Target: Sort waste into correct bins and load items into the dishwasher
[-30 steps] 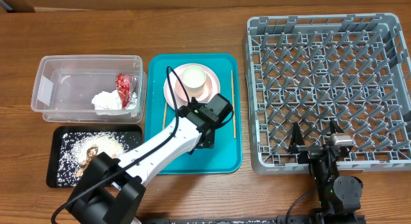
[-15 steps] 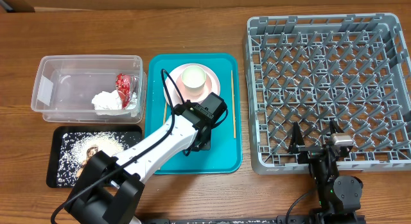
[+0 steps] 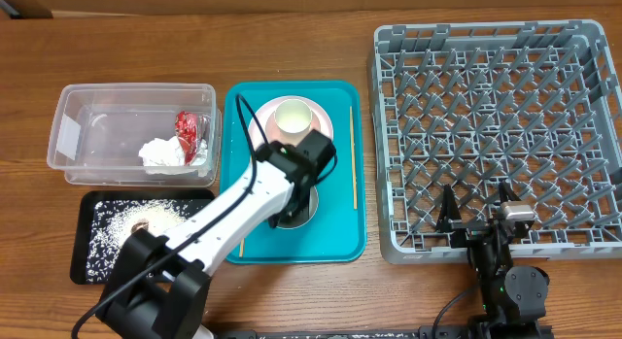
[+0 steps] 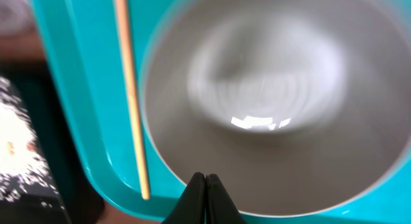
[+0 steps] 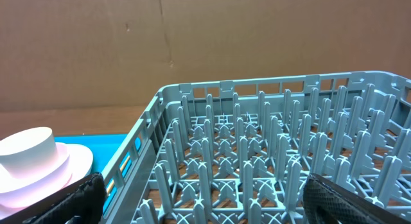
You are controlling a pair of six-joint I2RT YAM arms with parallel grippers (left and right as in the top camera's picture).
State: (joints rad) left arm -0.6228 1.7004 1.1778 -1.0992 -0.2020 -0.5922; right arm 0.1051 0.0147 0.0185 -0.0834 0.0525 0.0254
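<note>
Left jaws pinched shut over the grey-green bowl [image 4: 270, 102]
Tips meet right at the bowl's near rim, can't tell if they actually touch it. The bowl sits on the teal tray [image 4: 83, 89], with a chopstick [image 4: 131, 95] lying just left of the jaws. Right jaws gape wide, holding nothing, with the grey dish rack [image 5: 257, 160] straight ahead of them.

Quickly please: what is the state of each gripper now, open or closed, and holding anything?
Left gripper: closed, nothing between its fingers, over the grey-green bowl.
Right gripper: open, holding nothing.
</note>
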